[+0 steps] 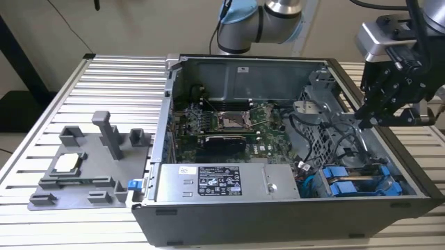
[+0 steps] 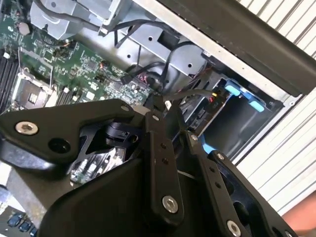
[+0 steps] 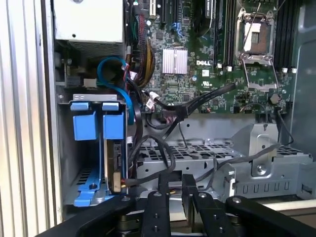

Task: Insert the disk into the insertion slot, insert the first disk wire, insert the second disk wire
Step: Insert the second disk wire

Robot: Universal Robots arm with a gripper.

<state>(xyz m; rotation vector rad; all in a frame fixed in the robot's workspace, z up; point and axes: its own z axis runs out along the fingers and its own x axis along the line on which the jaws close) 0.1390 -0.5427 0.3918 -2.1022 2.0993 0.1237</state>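
Jaws of the gripper stood almost closed, hold unclear; the disk stood edgewise, blue front toward the exterior view's left, bare edge seen in the first wrist view.

In the exterior view, the silver-and-blue jointed robot arm shows a thick rounded joint at the top centre of the frame. Its pale grey wrist block sits in the upper right corner. Below that block hangs the black metal linkage gripper, at the right edge of the frame, pointing downward and angled slightly toward the exterior view's left.
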